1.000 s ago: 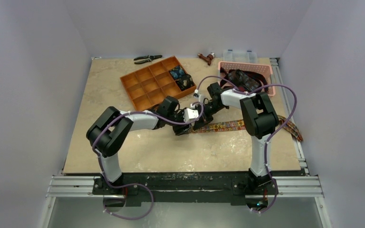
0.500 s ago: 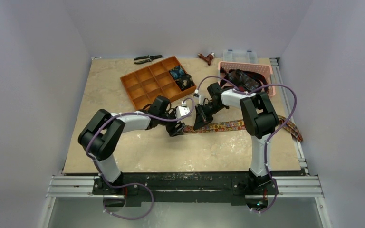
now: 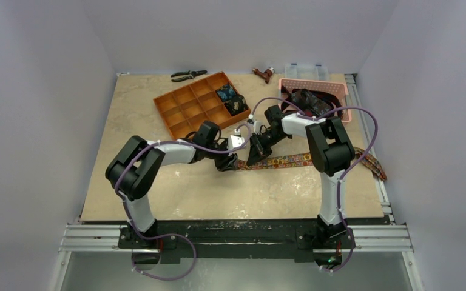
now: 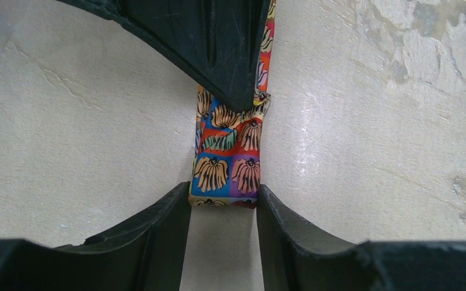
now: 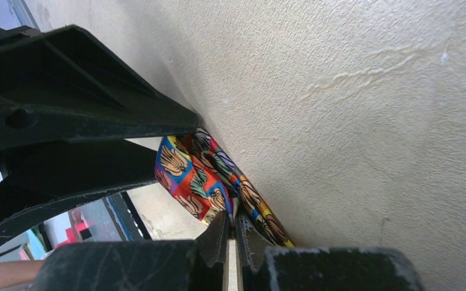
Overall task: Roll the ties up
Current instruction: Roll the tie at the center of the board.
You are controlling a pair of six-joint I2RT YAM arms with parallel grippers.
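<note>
tie (image 3: 288, 160) flat at table (image 3: 158, 188) middle, running to right edge | left gripper (image 4: 223, 203) fingers closed against both sides of its folded end | right gripper (image 5: 231, 225) fingers together, tips pressing tie

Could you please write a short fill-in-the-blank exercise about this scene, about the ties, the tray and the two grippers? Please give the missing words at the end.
1. The right gripper is ___ on the colourful tie.
2. The left gripper has one finger on each ___ of this tie's end.
3. Rolled ties fill ___ compartments of the orange tray.

Missing words: shut; side; two.
</note>
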